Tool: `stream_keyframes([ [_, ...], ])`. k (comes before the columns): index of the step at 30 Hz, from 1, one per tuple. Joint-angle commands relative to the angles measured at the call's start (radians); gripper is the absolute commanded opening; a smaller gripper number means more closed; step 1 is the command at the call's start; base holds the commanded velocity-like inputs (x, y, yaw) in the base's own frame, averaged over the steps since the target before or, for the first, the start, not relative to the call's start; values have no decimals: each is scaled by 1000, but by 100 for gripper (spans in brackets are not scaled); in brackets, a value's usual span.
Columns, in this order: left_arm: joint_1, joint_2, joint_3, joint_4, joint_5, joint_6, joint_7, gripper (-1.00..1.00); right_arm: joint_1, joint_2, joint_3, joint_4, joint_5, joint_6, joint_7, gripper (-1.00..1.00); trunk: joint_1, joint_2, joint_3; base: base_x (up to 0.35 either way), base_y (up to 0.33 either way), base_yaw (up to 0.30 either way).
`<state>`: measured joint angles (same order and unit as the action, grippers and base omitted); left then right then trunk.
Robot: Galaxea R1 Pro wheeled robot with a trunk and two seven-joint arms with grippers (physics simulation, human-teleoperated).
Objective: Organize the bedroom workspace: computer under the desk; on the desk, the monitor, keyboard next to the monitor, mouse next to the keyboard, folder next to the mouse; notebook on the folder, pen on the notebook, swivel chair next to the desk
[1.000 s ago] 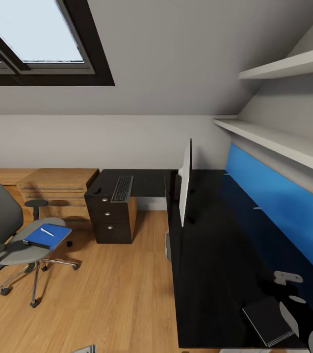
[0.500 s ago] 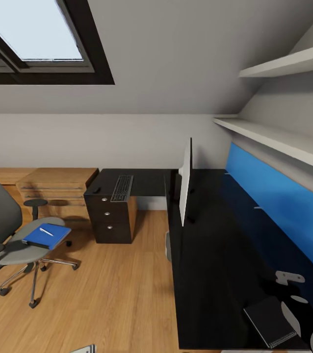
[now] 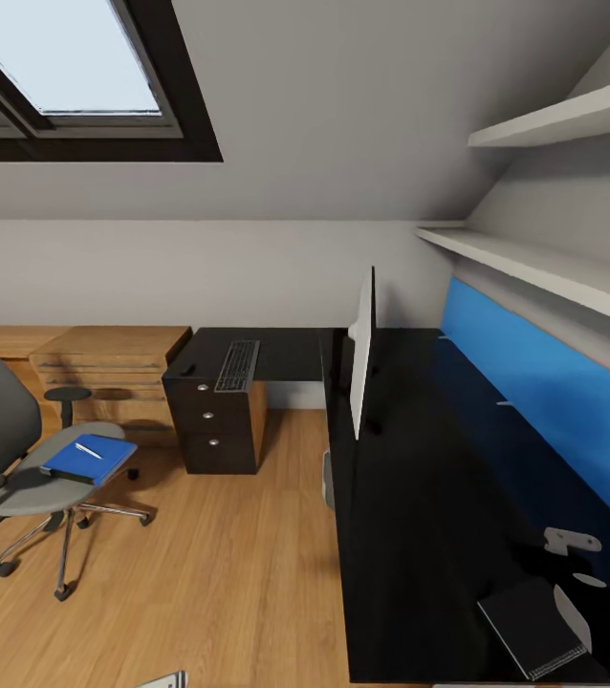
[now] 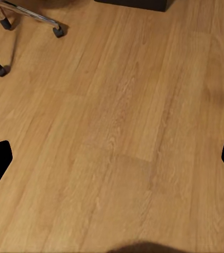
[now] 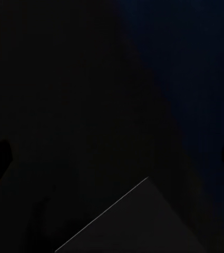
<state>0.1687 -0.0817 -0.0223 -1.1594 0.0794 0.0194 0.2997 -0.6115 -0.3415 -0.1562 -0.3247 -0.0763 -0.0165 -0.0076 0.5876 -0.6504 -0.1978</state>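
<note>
At lower left of the head view the swivel chair [image 3: 18, 459] carries the folder [image 3: 88, 459] with the pen [image 3: 89, 450] loose on top, so lifting the folder at a tilt would likely roll the pen to the floor. At centre the keyboard [image 3: 238, 366] and mouse [image 3: 189, 371] lie on the desk [image 3: 410, 516] apart from the edge-on monitor [image 3: 362, 354]; the notebook [image 3: 533, 629] lies lower right. The left gripper [image 4: 112, 158] hangs over bare floor, fingers spread wide and empty; the right wrist view is too dark to tell.

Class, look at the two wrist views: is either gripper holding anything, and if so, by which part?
Nothing is held. The left gripper is open over bare floor. The right gripper is open above the dark desk.
</note>
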Motion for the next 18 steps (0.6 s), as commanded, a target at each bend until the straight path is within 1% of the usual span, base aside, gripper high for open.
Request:
stream_keyframes([
  [1, 0, 0, -2, -2, 8, 2, 6, 100, -1, -1, -5, 0, -8, 0, -1, 100, 4, -9, -5, 0, 0, 0],
  [5, 0, 0, -2, -2, 8, 2, 6, 100, -3, -5, -33, 0, -8, 20, -1, 100, 20, -37, -17, 0, 0, 0],
  [8, 0, 0, -2, -2, 8, 2, 6, 100, -7, -8, -54, 0, -7, 54, -1, 100, 31, -58, -27, 0, 0, 0],
  [12, 0, 0, -2, -2, 8, 2, 6, 100, -12, -11, -64, 0, -7, 78, -3, 100, 46, -86, -39, 0, 0, 0],
  [18, 0, 0, -2, -2, 8, 2, 6, 100, -17, -13, -69, 1, -7, 101, -6, 100, 69, -128, -58, 0, 0, 0],
])
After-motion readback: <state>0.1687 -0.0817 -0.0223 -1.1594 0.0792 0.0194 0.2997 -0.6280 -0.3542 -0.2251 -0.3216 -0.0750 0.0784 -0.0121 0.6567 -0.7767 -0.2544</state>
